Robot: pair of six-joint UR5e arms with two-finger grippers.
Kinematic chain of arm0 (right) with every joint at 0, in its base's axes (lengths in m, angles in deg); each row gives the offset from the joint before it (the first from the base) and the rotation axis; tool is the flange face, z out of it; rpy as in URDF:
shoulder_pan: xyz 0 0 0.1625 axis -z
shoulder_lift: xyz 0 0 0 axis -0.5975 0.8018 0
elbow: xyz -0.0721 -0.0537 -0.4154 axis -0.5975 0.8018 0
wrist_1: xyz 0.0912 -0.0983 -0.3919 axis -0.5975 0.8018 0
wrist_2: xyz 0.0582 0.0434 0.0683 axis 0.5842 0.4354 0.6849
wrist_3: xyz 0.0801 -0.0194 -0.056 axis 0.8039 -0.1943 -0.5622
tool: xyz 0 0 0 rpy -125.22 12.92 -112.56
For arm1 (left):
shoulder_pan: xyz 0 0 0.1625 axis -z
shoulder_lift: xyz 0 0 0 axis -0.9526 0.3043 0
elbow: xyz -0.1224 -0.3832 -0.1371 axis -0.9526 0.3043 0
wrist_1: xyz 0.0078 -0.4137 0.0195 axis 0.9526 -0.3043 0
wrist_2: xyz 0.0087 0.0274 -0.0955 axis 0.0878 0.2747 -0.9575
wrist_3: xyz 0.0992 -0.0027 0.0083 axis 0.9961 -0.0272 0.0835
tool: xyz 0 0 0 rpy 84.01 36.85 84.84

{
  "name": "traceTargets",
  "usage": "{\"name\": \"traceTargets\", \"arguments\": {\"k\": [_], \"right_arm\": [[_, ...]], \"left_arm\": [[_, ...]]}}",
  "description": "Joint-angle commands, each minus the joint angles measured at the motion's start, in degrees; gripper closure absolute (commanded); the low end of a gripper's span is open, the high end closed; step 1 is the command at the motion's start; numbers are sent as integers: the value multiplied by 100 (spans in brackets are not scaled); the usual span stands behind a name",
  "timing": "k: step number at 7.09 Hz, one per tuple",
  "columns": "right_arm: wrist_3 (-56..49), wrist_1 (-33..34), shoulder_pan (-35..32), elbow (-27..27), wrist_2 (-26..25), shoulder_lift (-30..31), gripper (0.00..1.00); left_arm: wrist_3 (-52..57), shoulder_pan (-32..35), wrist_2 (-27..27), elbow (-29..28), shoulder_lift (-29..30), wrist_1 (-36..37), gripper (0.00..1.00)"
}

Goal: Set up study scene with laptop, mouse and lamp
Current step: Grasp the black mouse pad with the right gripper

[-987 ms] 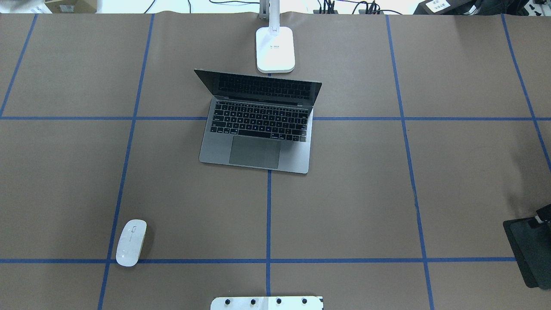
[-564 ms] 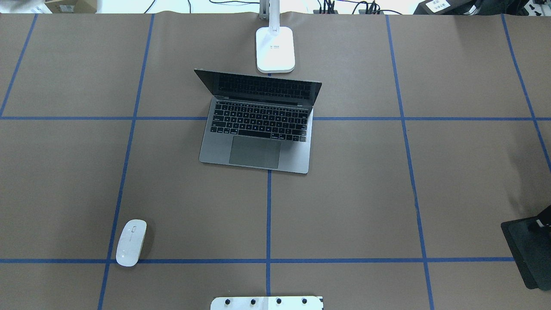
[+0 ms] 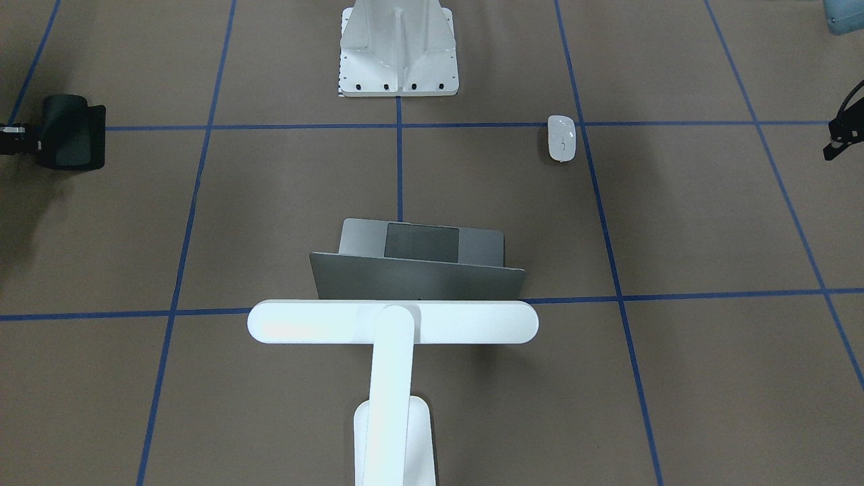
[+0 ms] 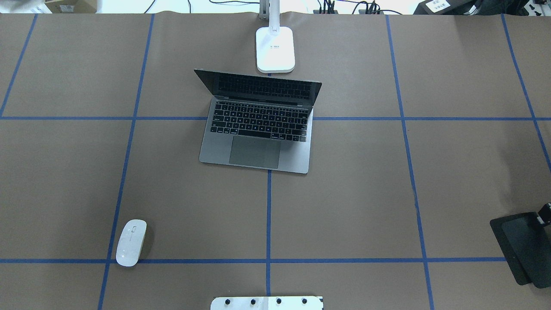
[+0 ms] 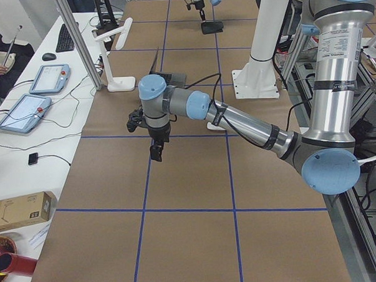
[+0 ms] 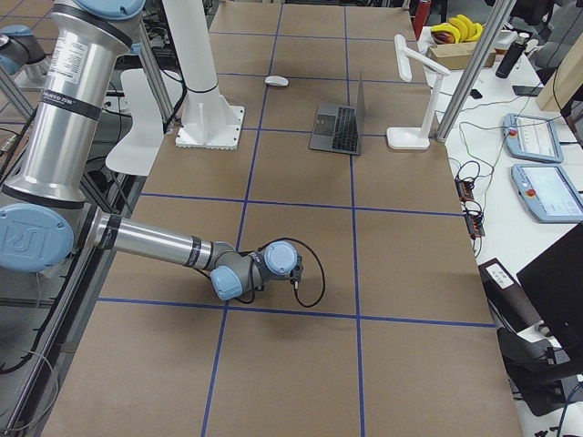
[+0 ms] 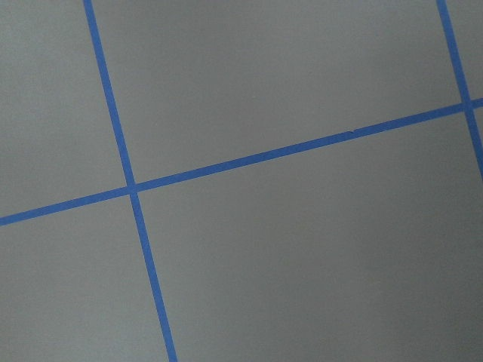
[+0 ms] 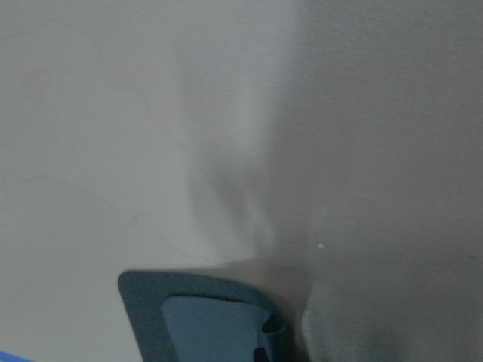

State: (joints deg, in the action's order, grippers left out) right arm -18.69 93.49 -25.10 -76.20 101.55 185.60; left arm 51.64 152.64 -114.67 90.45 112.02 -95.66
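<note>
Glossy white mouse point(image 4: 131, 242) looks light, stiff and slippery, so pinch its long sides low. It sits on the counter point(image 4: 344, 193), robot's near left, well apart from the open laptop point(image 4: 258, 129). Front view shows the lamp point(image 3: 391, 322) bar by the lid; overhead shows only its base. Right jaws clamp the black mat point(image 4: 518, 252) edge; left jaws: empty; whether open, can't tell.

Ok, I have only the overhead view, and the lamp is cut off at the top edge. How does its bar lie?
Observer: The bar of the lamp lies crosswise, parallel to the top edge of the laptop lid.
Operator: And what is beyond my view's left edge?
Observer: The left pincer hangs over bare table, pointing down.
Operator: What holds the black mat at my right edge?
Observer: The right pincer grips its outer edge.
</note>
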Motion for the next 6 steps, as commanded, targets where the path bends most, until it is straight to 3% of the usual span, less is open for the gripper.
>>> {"name": "traceTargets", "arguments": {"k": [1, 3, 6], "right_arm": [[930, 46, 123, -666, 10, -163, 100], [2037, 46, 465, -1203, 80, -619, 100], [3085, 72, 739, -1320, 1, -1725, 100]], "left_arm": [[249, 181, -8, -75, 109, 221, 1], [364, 252, -8, -119, 128, 240, 1], [461, 305, -25, -145, 189, 248, 1]]}}
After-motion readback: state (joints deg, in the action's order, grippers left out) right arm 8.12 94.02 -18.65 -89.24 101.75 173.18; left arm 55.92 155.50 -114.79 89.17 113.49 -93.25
